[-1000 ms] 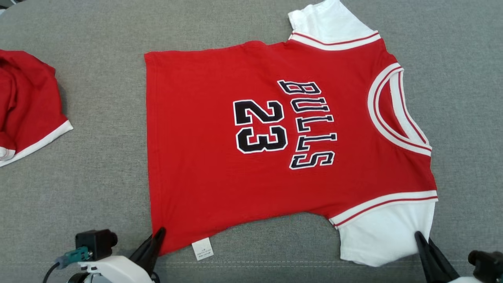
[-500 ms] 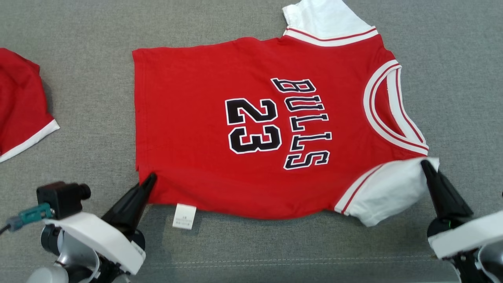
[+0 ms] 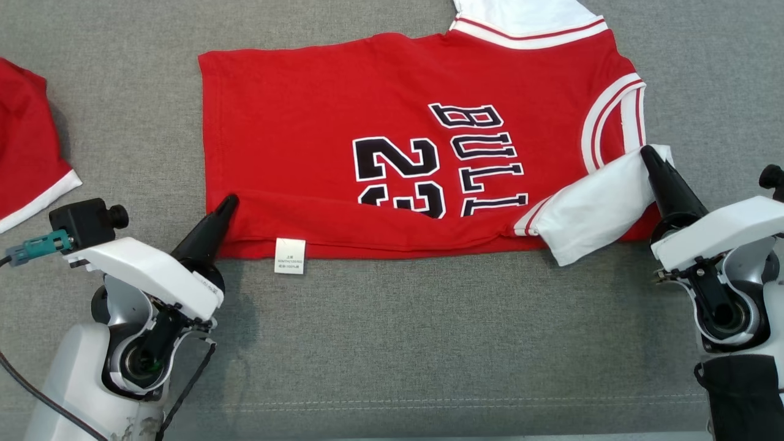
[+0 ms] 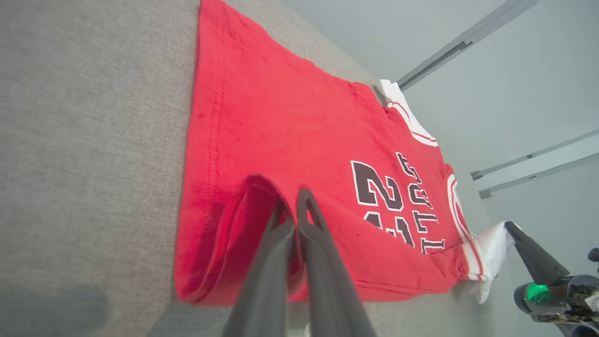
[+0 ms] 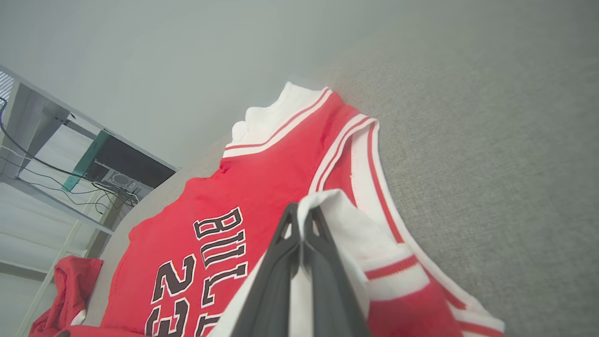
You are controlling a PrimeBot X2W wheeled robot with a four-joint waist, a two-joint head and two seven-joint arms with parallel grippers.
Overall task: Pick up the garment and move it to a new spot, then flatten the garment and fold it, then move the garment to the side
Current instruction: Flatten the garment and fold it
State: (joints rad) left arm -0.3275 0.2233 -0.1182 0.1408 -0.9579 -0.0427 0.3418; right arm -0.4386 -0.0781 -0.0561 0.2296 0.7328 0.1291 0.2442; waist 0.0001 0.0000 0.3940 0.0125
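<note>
Head view | left gripper (image 3: 228, 202) pinches garment (image 3: 367, 92) | right gripper (image 3: 646, 154) pinches its sleeve (image 3: 591, 205)

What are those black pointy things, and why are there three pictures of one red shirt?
Those are a robot's left fingers and right fingers, each pair squeezed shut like tweezers. The picture showing both white arms comes from a camera on the robot's head, looking down. The other two come from cameras on its wrists, each looking along its own fingers. On the grey cloth surface lies a red jersey saying BULLS 23. The left fingers pinch a hem corner; the right fingers pinch its white sleeve. The near edge is folded over part of the number. Another red garment lies at the left.
</note>
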